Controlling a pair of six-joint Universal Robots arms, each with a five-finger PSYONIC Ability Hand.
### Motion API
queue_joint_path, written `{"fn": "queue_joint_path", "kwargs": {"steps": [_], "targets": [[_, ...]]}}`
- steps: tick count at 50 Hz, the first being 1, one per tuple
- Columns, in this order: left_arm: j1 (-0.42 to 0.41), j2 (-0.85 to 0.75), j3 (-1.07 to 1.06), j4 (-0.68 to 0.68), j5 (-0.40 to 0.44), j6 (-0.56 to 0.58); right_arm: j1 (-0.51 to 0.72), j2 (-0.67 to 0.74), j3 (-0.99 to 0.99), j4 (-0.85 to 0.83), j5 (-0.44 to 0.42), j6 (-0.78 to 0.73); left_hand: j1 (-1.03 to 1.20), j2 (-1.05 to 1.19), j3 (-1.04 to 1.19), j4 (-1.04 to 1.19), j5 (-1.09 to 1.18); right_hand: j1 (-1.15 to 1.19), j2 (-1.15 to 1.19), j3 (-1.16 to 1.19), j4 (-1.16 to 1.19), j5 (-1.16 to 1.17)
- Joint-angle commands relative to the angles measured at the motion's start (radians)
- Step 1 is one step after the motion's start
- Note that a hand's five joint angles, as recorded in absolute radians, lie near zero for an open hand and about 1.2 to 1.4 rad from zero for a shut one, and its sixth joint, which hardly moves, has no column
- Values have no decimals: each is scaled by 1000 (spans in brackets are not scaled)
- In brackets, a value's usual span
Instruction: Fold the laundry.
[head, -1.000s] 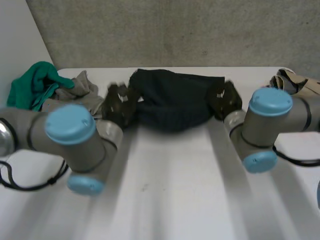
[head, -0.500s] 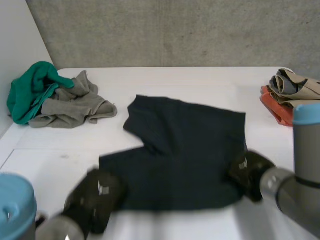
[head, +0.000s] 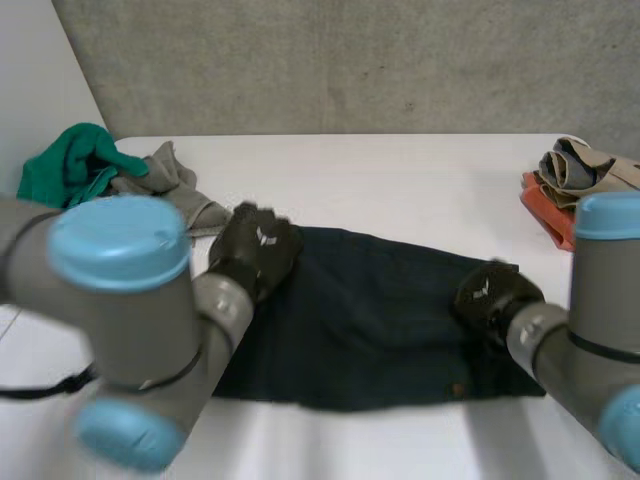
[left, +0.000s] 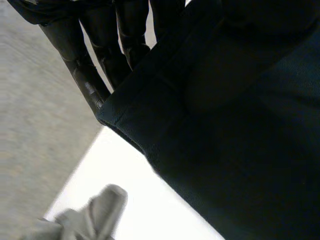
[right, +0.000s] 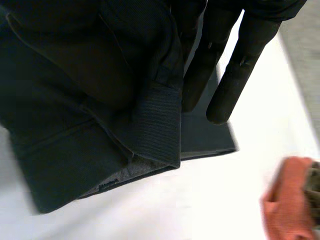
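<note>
Head view: left hand (head: 255, 250) pinches the dark cloth (head: 370, 320) at its left corner, right hand (head: 490, 290) pinches its right edge; grey pile (head: 165, 190) far left, tan pile (head: 585, 170) far right.

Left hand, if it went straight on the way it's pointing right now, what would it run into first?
Past the left hand, which holds the dark cloth, lies bare table, then probably the concrete beyond; depth is unclear.
</note>
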Motion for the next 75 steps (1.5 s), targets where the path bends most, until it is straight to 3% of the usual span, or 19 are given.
{"fn": "queue_joint_path", "kwargs": {"steps": [1, 9, 14, 15, 17, 18, 20, 29, 33, 38, 43, 52, 56, 57, 60, 63, 69, 75], "targets": [[18, -278, 269, 219, -65, 75, 3, 173, -159, -218, 58, -16, 265, 197, 203, 195, 210, 364, 238, 211, 200, 233], [40, -473, 472, 379, -76, 144, 2, 339, -288, -471, 61, -45, 265, 197, 203, 195, 210, 364, 238, 211, 200, 233], [46, -548, 558, 394, -79, 150, 2, 424, -351, -614, 69, -74, 265, 197, 203, 195, 210, 306, 181, 154, 143, 176], [46, -564, 576, 394, -81, 150, 2, 437, -359, -638, 75, -81, -116, -183, -177, -186, -170, -380, -505, -533, -543, -510], [46, -567, 576, 393, -79, 150, 0, 445, -360, -646, 92, -82, -957, -1025, -1018, -1027, -1011, -858, -983, -1011, -1021, -988], [46, -564, 569, 391, -76, 149, -1, 442, -363, -643, 124, -75, -757, -824, -818, -826, -811, -858, -983, -1011, -1021, -988], [38, -544, 544, 391, -76, 144, -3, 424, -360, -626, 174, -67, -957, -1025, -1018, -1027, -1011, -858, -983, -1011, -1021, -988], [29, -374, 437, 393, -78, 121, -81, 237, -273, -476, 183, 157, -957, -1025, -1018, -1027, -1011, -858, -983, -1011, -1021, -988], [31, -311, 360, 390, -79, 109, -119, 120, -207, -320, 88, 295, -957, -1025, -1018, -1027, -1011, -858, -983, -1011, -1021, -988], [34, -183, 219, 388, -76, 51, -221, 22, -103, -107, -167, 471, -957, -1025, -1018, -1027, -1011, -778, -904, -931, -941, -908], [32, -97, 75, 388, -70, -45, -281, 3, -21, -57, -281, 521, -957, -1025, -1018, -1027, -1011, -628, -753, -781, -791, -758], [21, -77, 1, 388, -67, -89, -288, 45, 49, -172, -282, 518, -957, -1025, -1018, -1027, -1011, -590, -715, -742, -753, -720], [18, -80, -6, 388, -67, -89, -296, 72, 49, -174, -285, 515, -957, -1025, -1018, -1027, -1011, -139, -265, -292, -302, -269], [18, -79, -10, 388, -67, -89, -302, 72, 46, -175, -270, 509, -957, -1025, -1018, -1027, -1011, 359, 233, 206, 195, 228], [18, -74, -17, 388, -65, -89, -323, 57, 65, -190, -224, 502, -957, -1025, -1018, -1027, -1011, 364, 238, 211, 200, 233], [23, -62, -23, 388, -65, -89, -366, -47, 107, -233, -161, 446, -957, -1025, -1018, -1027, -1011, 364, 238, 211, 200, 233], [27, -18, -45, 388, -67, -91, -454, -132, 181, -232, -115, 97, -957, -1025, -1018, -1027, -1011, 364, 238, 211, 200, 233], [37, 18, -82, 388, -68, -92, -442, -132, 146, -253, -61, -4, -957, -1025, -1018, -1027, -1011, 364, 238, 211, 200, 233]]}}
